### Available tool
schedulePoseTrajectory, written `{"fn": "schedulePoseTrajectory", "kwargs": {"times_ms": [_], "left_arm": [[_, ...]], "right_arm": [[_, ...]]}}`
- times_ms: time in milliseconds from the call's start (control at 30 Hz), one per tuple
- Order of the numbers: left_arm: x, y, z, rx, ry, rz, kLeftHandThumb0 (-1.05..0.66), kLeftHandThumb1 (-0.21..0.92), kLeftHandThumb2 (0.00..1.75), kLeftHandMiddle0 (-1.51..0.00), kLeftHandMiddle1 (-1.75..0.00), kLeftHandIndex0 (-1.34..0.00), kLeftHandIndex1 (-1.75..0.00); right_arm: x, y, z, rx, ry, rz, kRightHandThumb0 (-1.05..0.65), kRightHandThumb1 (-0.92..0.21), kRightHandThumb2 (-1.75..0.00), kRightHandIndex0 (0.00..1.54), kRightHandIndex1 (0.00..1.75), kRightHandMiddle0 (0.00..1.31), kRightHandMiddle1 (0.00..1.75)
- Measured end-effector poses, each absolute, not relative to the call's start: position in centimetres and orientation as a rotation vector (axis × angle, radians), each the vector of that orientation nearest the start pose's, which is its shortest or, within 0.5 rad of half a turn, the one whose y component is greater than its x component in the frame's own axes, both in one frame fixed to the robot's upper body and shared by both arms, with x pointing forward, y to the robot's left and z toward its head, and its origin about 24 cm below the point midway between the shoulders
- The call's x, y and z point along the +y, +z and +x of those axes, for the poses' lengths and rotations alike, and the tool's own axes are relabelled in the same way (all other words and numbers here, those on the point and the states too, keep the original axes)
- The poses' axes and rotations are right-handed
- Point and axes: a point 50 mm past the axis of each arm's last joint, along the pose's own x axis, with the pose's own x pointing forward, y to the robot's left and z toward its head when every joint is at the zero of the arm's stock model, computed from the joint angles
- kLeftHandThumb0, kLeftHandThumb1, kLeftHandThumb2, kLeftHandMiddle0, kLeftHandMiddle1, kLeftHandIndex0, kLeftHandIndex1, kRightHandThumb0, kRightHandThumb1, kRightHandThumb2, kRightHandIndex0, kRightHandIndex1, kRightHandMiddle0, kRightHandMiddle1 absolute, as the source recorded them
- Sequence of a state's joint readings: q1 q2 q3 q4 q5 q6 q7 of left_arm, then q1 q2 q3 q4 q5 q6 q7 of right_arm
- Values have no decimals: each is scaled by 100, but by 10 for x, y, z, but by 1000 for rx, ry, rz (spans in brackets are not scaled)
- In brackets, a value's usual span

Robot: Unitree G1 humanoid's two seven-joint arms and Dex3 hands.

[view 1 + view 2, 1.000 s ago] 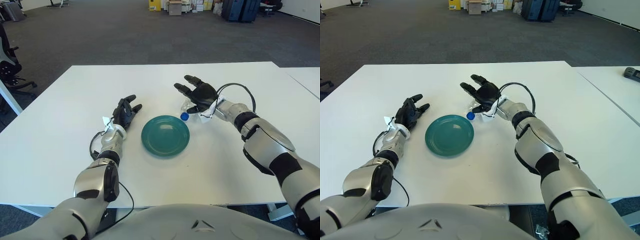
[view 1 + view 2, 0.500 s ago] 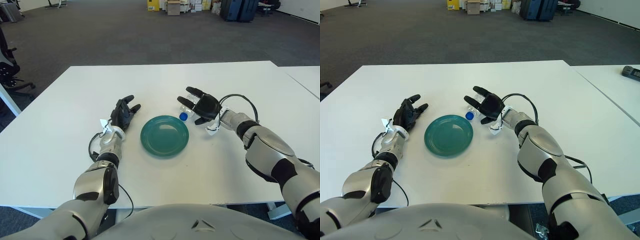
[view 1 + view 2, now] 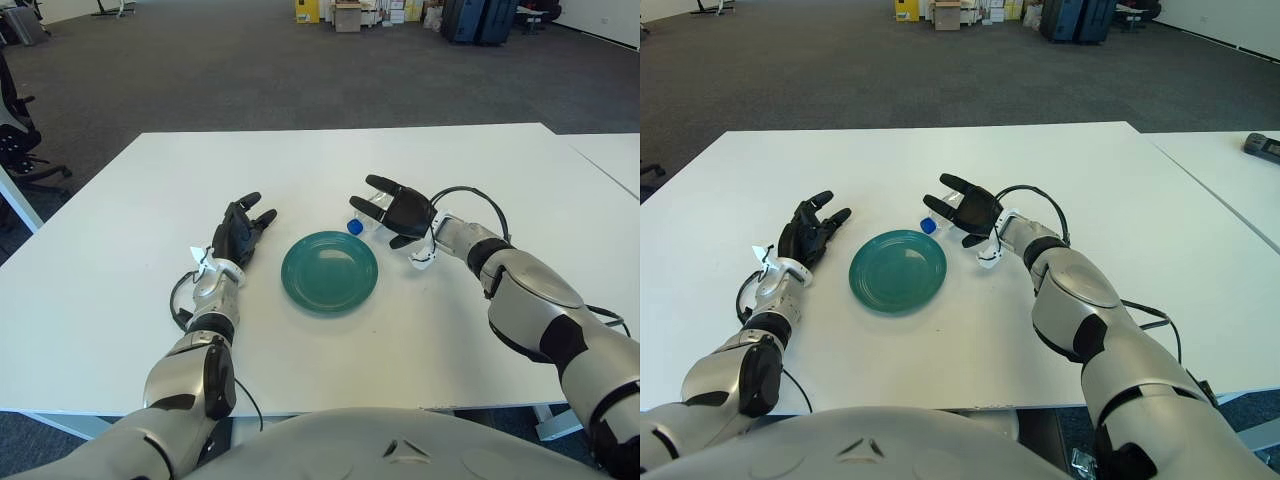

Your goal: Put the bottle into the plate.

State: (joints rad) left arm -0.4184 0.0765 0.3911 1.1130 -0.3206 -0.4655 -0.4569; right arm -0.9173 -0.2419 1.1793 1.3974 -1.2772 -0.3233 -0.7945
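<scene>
Clear plastic bottle (image 3: pixel 366 221) is lying on its side on the white table (image 3: pixel 120 210), just behind the green plate (image 3: pixel 329 270), its blue cap pointing to the robot's left. Right hand (image 3: pixel 402 210) is covering it with fingers spread, and it is not gripping. Left hand (image 3: pixel 238 235) is showing left of the plate, fingers relaxed and holding nothing.

Both arms wear glossy silver-grey shells with black joint bands. The left hand (image 3: pixel 240 231) and right hand (image 3: pixel 399 209) are black and three-fingered, with white wrist fittings and looping black cables.

Teal plate (image 3: pixel 329 271); clear bottle (image 3: pixel 362 221) with blue cap; white table (image 3: pixel 120 250); black fingers (image 3: pixel 385 187) on both hands; dark grey carpet (image 3: pixel 200 70)
</scene>
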Motion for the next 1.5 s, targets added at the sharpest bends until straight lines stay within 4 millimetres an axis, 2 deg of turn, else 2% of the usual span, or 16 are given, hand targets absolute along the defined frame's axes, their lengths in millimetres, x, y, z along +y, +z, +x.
{"fn": "schedulePoseTrajectory", "kwargs": {"times_ms": [633,800,833,900,1033,1167,1300,1500], "left_arm": [[208,-42,274,82,-18,-482,-96,92,97,-53,-66,-19,-110],[209,-42,272,76,-20,-495,-97,92,97,-52,-65,-18,-109],[209,-42,272,76,-20,-497,-97,92,97,-52,-65,-17,-109],[209,-42,272,74,-24,-500,-97,92,97,-52,-65,-17,-109],[209,-42,272,73,-27,-502,-97,92,97,-52,-65,-17,-109],[209,-41,271,72,-29,-501,-97,92,97,-52,-64,-17,-108],[208,-41,271,72,-31,-502,-97,92,97,-52,-64,-17,-108],[207,-41,272,70,-37,-505,-97,92,98,-52,-64,-18,-108]], "right_arm": [[-109,5,334,-789,840,-2028,-104,-92,-95,6,2,2,2],[-109,5,334,-773,841,-1999,-101,-92,-91,13,4,6,4],[-108,5,334,-768,840,-1984,-101,-92,-88,20,3,4,16],[-108,4,333,-752,833,-1948,-100,-92,-85,25,2,2,25],[-107,1,330,-703,810,-1873,-99,-92,-78,32,3,0,37],[-104,-1,329,-576,766,-1760,-92,-92,-54,42,6,0,53],[-99,-2,330,-447,745,-1660,-89,-92,-44,44,7,0,57],[-96,0,333,-367,745,-1596,-81,-92,-29,45,7,0,63]]}}
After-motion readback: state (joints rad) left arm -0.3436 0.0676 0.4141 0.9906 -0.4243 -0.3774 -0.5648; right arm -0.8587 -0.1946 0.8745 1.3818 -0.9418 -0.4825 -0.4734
